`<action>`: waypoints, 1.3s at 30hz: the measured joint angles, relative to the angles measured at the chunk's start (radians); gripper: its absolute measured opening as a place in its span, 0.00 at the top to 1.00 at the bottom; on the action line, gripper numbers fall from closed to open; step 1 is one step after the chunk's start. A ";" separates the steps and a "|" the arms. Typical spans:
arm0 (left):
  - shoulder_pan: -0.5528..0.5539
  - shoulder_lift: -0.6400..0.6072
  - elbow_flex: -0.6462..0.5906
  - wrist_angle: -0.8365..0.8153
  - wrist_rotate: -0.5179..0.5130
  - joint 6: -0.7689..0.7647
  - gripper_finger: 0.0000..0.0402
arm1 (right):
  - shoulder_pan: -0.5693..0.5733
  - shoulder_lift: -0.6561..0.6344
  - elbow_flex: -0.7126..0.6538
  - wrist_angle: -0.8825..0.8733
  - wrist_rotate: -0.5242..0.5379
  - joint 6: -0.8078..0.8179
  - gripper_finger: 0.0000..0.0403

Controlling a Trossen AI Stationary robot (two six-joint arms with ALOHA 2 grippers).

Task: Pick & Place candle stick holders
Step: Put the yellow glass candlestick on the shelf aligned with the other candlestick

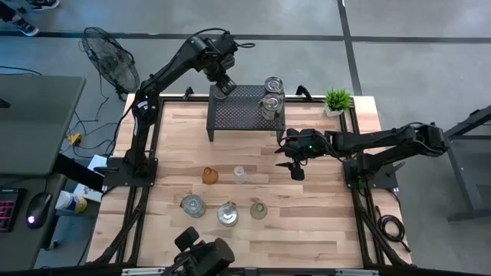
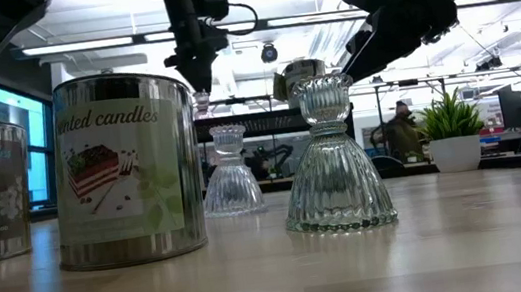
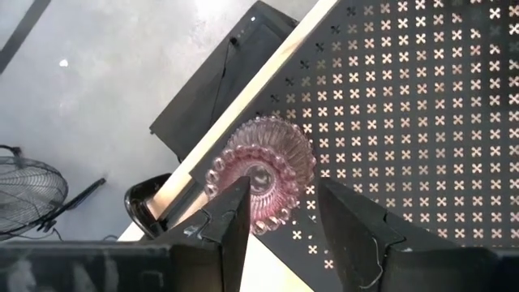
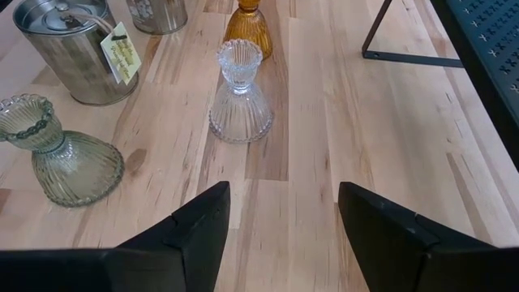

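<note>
Now, nearest you, the pale green holder (image 4: 69,154) and clear holder (image 4: 240,93) stand on the table; your right gripper (image 4: 280,235) hangs open, empty; farther back, your left gripper (image 3: 276,223) gapes above the pink holder (image 3: 261,172) on the black rack (image 3: 422,105).

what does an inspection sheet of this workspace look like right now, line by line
surface: wooden table with a black perforated rack at the back
job's things: pink holder at the rack's corner; amber holder, small clear holder and green ribbed holder on the wood
clutter: four candle tins; potted plant
grippers: left gripper open above the pink holder; right gripper open over bare wood
cables: loose cable beside the right arm's base
surroundings: floor fan; desk
</note>
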 joint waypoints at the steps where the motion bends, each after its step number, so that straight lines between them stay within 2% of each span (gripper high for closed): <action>1: -0.001 0.000 0.000 -0.004 0.000 0.000 0.65 | 0.000 0.000 0.000 0.000 0.000 0.000 0.44; 12: -0.019 -0.033 0.000 -0.032 -0.041 0.000 0.65 | 0.000 0.000 0.000 -0.006 0.000 -0.002 0.44; 20: -0.062 -0.113 0.000 -0.041 -0.068 -0.008 0.65 | 0.000 0.000 0.000 -0.007 0.000 -0.001 0.44; 27: -0.145 -0.183 -0.001 -0.109 -0.088 -0.054 0.65 | 0.000 0.000 0.000 -0.017 0.011 -0.002 0.44; 39: -0.336 -0.250 -0.012 -0.104 -0.115 -0.152 0.65 | -0.026 0.000 0.000 -0.059 0.013 -0.005 0.44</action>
